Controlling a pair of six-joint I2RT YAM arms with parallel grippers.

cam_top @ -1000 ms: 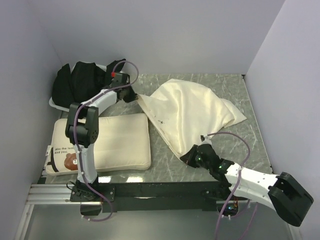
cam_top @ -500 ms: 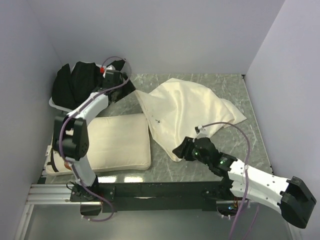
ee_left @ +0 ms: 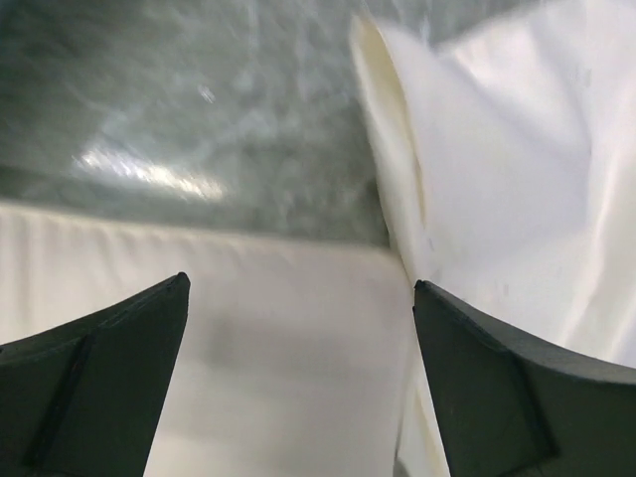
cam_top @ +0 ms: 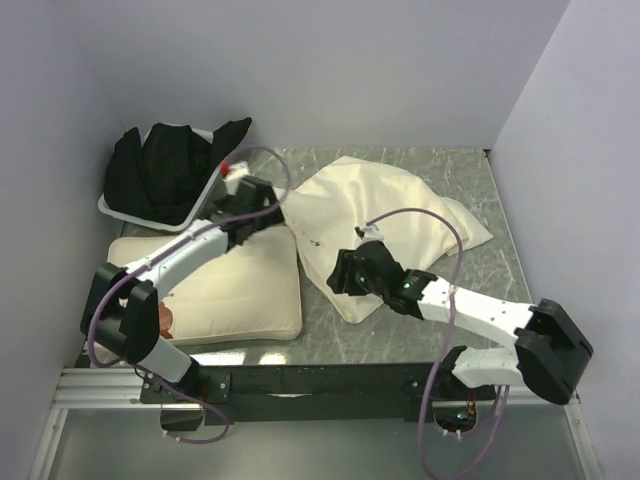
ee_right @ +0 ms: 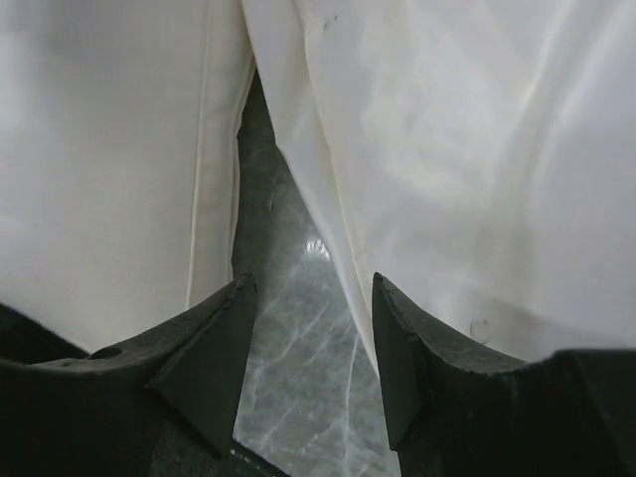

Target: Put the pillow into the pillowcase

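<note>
left hand [ee_left: 300, 286] spread over pillow [ee_left: 268, 358] | right hand [ee_right: 313, 281] spread at pillowcase [ee_right: 447, 149] edge

The top external view looks down over the whole table [cam_top: 330, 340]. Both wrist views face down close up, sharing the gap between pillow [ee_left: 278, 328] and pillowcase [ee_left: 517, 179].

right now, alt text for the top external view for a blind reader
Seen from above, a cream pillow lies at the left of a marbled table beside a wrinkled cream pillowcase, not yet inside it. The left gripper is over the pillow's far corner and the right gripper at the pillowcase's near edge; black cloth sits far left.
</note>
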